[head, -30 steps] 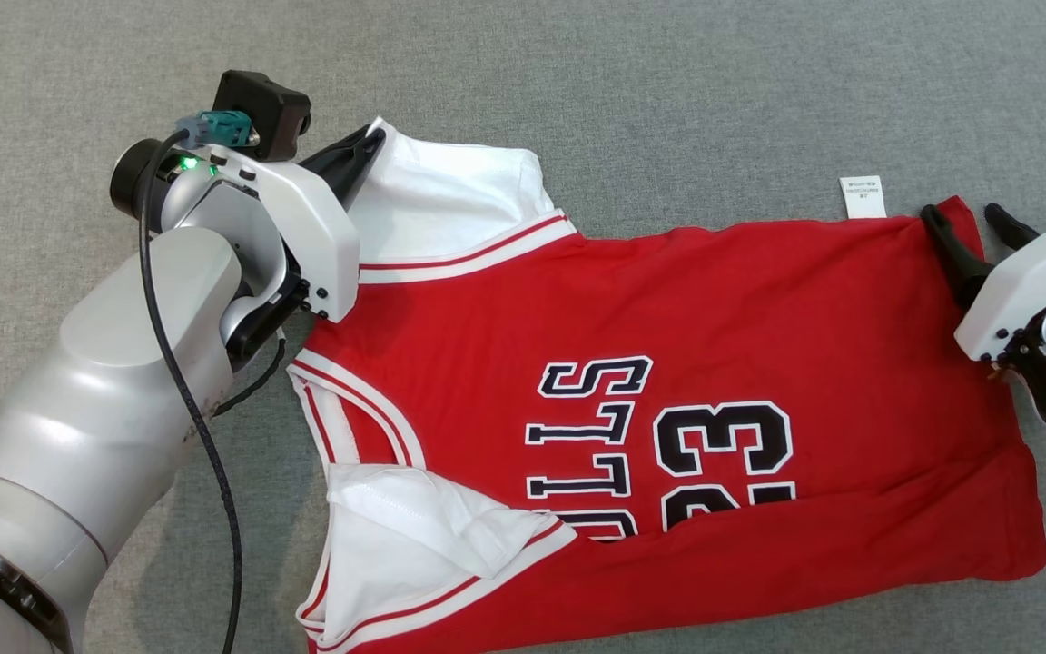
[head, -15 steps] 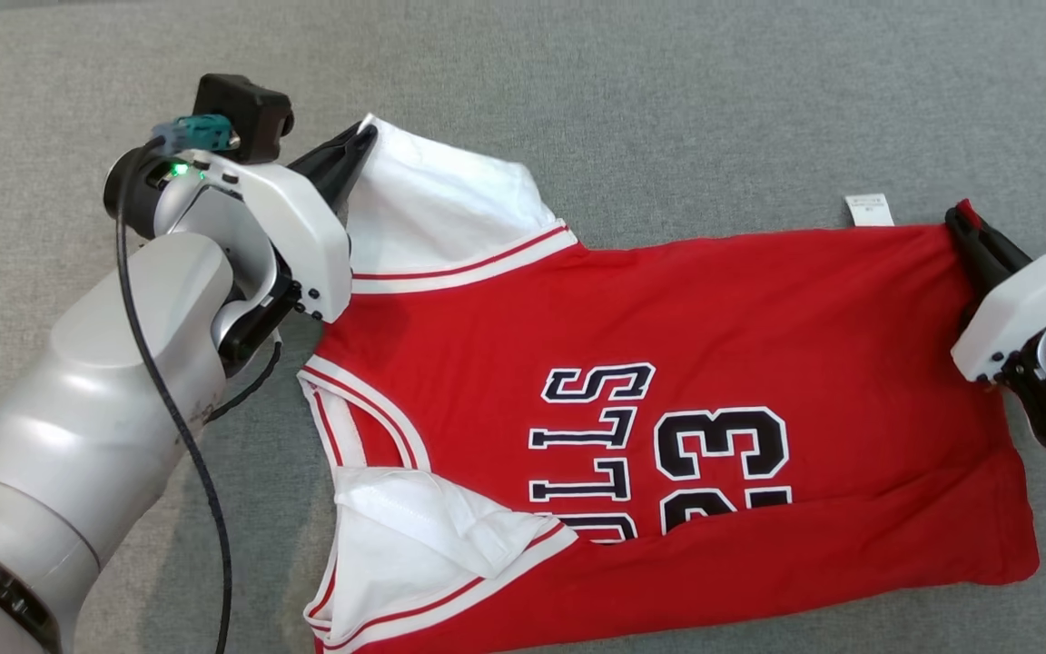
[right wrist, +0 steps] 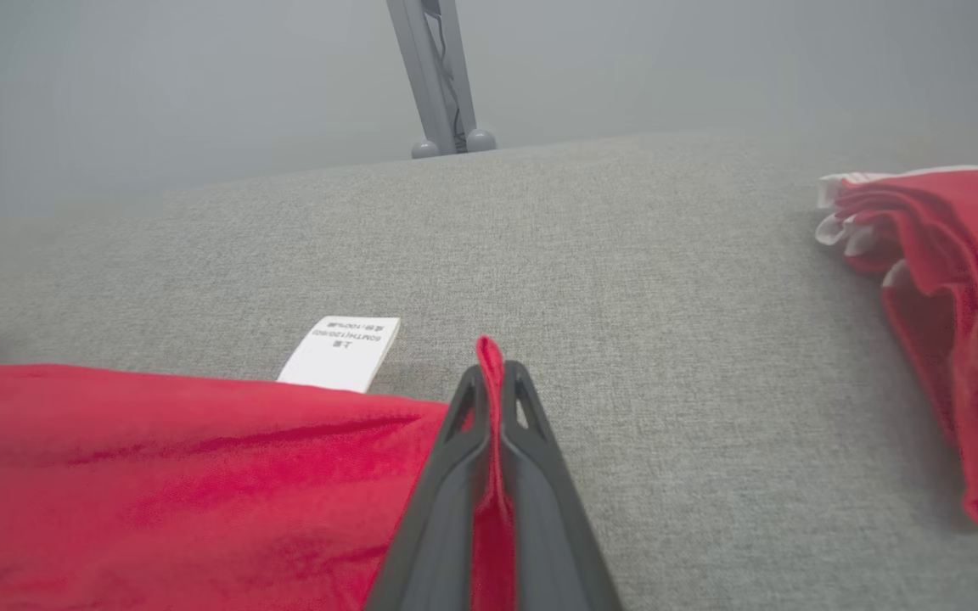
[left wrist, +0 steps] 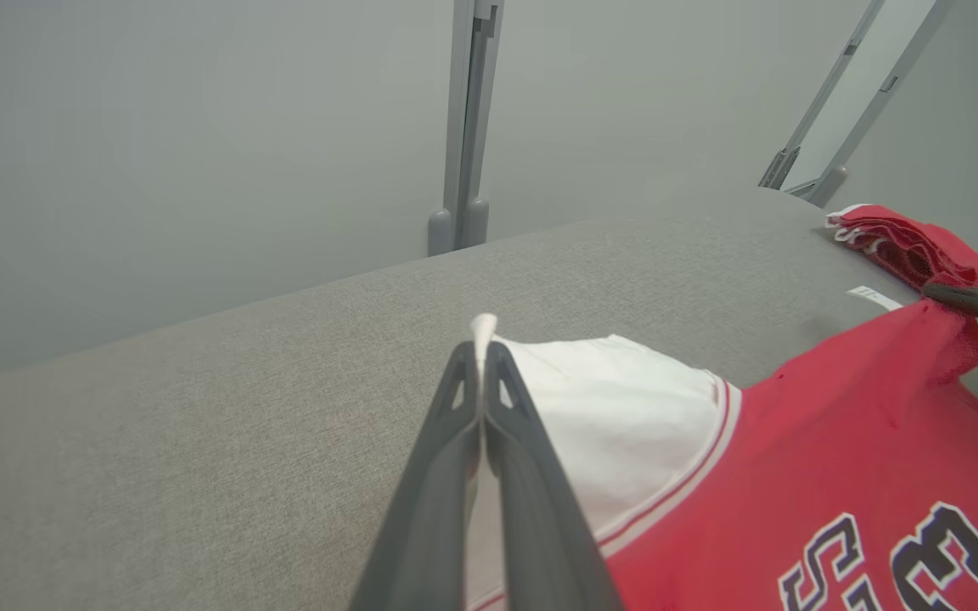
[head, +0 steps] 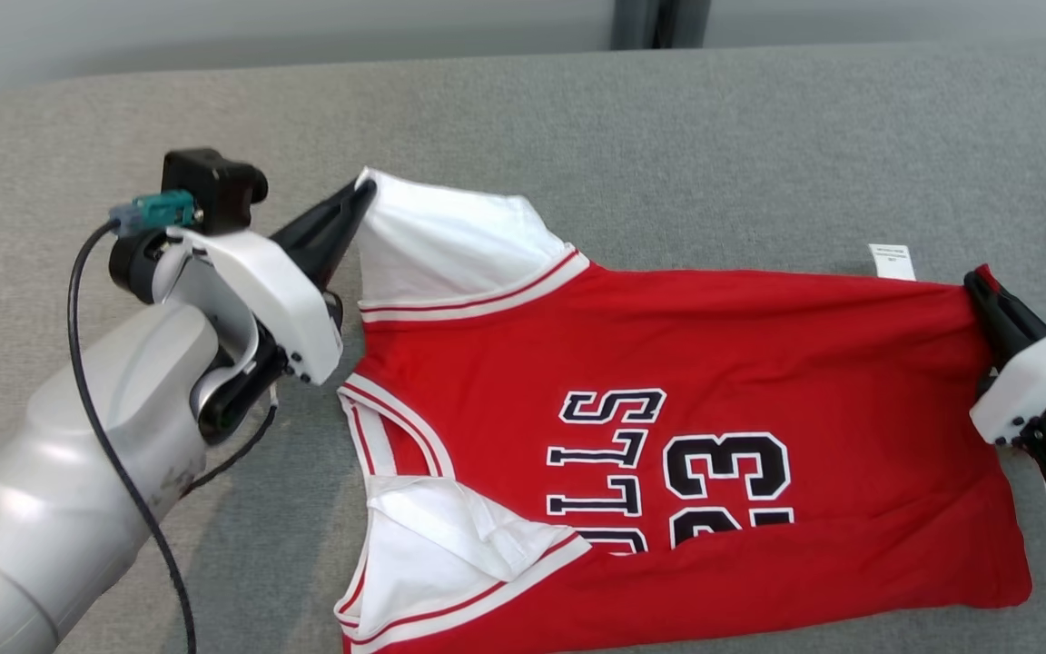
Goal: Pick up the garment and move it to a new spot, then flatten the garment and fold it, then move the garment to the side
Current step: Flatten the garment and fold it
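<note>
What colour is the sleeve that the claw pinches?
White sleeve, edged with red and white stripes; clearest in the head view.

Red jersey (head: 759,363) on a grey surface (head: 668,136), left gripper (head: 360,188) pinching its white sleeve (head: 450,241), right gripper (head: 977,278) pinching its hem (head: 1006,463).

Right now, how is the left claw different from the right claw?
The left claw pinches a white sleeve corner; the right claw pinches a red hem corner. The left claw is at the shoulder end of the jersey; the right claw is at the bottom end, by the white tag. Both are shut on the same jersey.
</note>
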`<state>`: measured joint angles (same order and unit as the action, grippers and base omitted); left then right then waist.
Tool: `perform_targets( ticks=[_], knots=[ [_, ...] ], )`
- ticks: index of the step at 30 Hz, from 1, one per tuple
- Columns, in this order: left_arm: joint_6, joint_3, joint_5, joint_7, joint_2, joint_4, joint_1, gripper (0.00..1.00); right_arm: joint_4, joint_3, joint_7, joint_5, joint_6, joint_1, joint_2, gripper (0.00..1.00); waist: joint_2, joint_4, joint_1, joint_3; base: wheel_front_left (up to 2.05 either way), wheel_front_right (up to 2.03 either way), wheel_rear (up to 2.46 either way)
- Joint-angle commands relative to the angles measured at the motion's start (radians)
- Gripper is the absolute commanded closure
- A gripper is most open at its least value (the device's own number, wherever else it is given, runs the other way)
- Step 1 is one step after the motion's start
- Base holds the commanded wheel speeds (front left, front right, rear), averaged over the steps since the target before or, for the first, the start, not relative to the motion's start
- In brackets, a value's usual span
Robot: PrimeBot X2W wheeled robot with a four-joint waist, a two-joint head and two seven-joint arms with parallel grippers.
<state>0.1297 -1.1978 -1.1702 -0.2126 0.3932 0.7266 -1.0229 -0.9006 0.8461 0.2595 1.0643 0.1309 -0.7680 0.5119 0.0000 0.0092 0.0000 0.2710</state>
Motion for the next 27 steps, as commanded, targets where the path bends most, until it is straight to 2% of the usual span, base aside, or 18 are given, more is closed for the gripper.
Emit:
perform_targets(
  ticks=[1, 6, 15, 18, 21, 27],
  knots=[
    [0.001, -0.003, -0.008, -0.004, 0.024, -0.023, 0.023, 1.00, 0.012, -0.015, 0.007, -0.005, 0.000, 0.027, 0.015, 1.00, 0.0000, 0.014, 0.0000, -0.024, 0.00, 0.00, 0.00],
    [-0.003, -0.016, -0.014, 0.005, 0.084, -0.115, 0.080, 1.00, 0.042, -0.047, 0.007, -0.040, 0.000, 0.084, 0.032, 1.00, 0.0000, 0.025, 0.0000, -0.066, 0.00, 0.00, 0.00],
    [-0.051, -0.033, -0.044, 0.051, 0.207, -0.338, 0.196, 1.00, 0.067, -0.072, 0.007, -0.062, 0.000, 0.190, 0.052, 1.00, 0.0000, 0.044, 0.0000, -0.138, 0.00, 0.00, 0.00],
    [-0.075, -0.041, -0.060, 0.091, 0.261, -0.442, 0.242, 1.00, 0.084, -0.070, 0.007, -0.062, 0.000, 0.222, 0.060, 1.00, 0.0000, 0.052, 0.0000, -0.160, 0.00, 0.00, 0.00],
    [-0.085, -0.046, -0.064, 0.115, 0.292, -0.491, 0.260, 1.00, 0.100, -0.065, 0.007, -0.055, 0.000, 0.236, 0.066, 1.00, 0.0000, 0.053, 0.0000, -0.168, 0.00, 0.00, 0.00],
    [-0.083, -0.062, -0.083, 0.206, 0.367, -0.624, 0.320, 1.00, 0.150, -0.024, 0.006, -0.036, 0.000, 0.269, 0.089, 1.00, 0.0000, 0.058, 0.0000, -0.190, 0.00, 0.00, 0.00]
  ],
)
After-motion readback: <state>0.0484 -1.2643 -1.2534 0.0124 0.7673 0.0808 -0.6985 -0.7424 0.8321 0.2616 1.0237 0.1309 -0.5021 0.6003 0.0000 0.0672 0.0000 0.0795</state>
